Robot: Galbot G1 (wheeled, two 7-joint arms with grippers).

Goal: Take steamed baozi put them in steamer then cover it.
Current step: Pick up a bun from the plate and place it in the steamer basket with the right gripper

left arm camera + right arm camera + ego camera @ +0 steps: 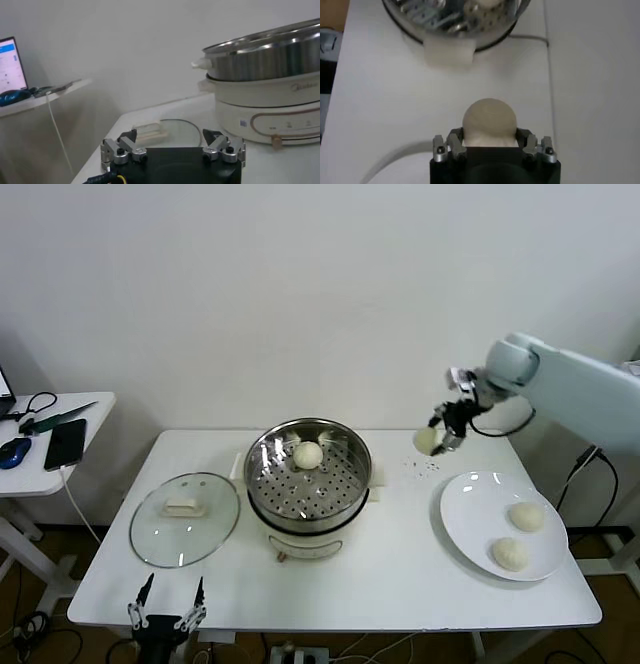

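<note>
The white rectangular table (400,584) carries everything. At its middle stands the round shiny stainless-steel steamer (308,474) on its white base, uncovered so buns can drop in; one domed cream-white bun (308,454) already lies on the perforated tray. The base bears faint grey lettering, seemingly "Midea". The flat white plate (470,504) holds two buns. The clear glass lid (185,519) lies beside the steamer. The right gripper (440,434) pinches a fourth bun (489,120) in the air between plate and steamer, probably mid-carry. The left gripper (166,604) waits at the near edge, fingers spread.
</note>
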